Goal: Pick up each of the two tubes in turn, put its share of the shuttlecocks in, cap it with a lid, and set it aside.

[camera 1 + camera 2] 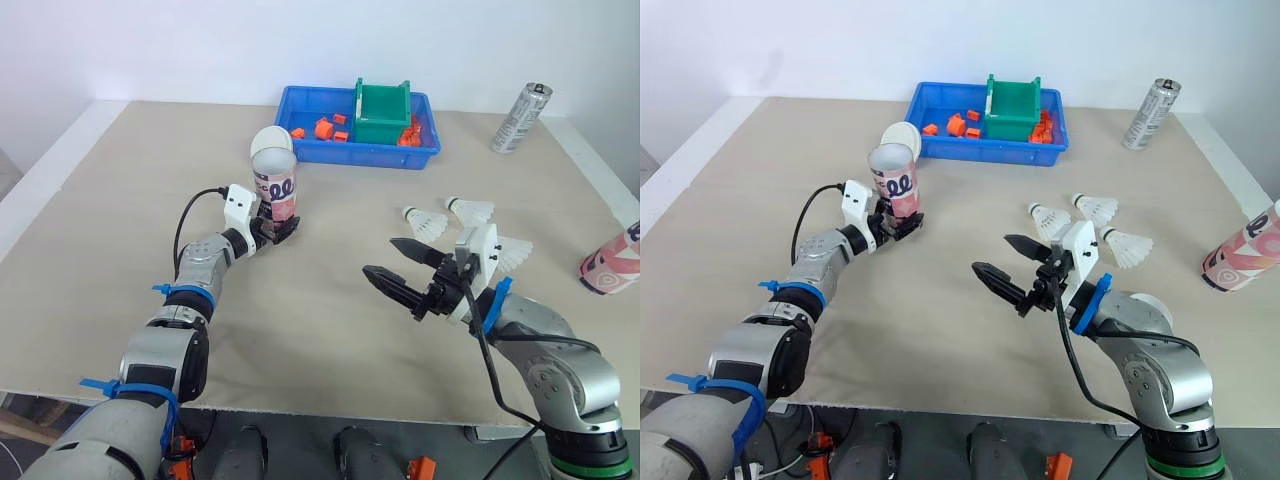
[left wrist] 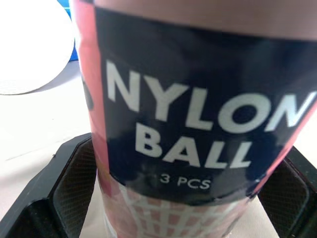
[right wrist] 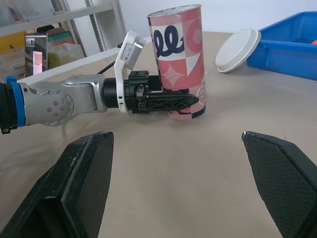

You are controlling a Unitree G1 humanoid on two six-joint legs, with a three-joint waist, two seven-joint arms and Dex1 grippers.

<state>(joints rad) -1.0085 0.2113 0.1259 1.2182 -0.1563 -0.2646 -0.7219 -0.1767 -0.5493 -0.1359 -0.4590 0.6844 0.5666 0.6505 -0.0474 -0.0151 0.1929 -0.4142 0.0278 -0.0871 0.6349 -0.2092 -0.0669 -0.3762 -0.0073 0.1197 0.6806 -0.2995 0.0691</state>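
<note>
A pink patterned tube (image 1: 276, 183) stands upright and open-topped on the table, left of centre. My left gripper (image 1: 276, 229) is shut on its lower part, with a black finger (image 2: 64, 193) pressed to each side of the label (image 2: 198, 124). A white lid (image 1: 271, 141) leans against the blue tray just behind the tube. Three white shuttlecocks (image 1: 425, 220) (image 1: 472, 210) (image 1: 512, 252) lie right of centre. My right gripper (image 1: 380, 256) hovers open beside them, pointing towards the tube (image 3: 181, 59), with nothing between its fingers. A second pink tube (image 1: 612, 262) sits at the right edge.
A blue tray (image 1: 300, 152) at the back holds orange parts and a green bin (image 1: 382, 112). A silver can (image 1: 520, 118) stands at the back right. Bare table lies between the two grippers and along the front edge.
</note>
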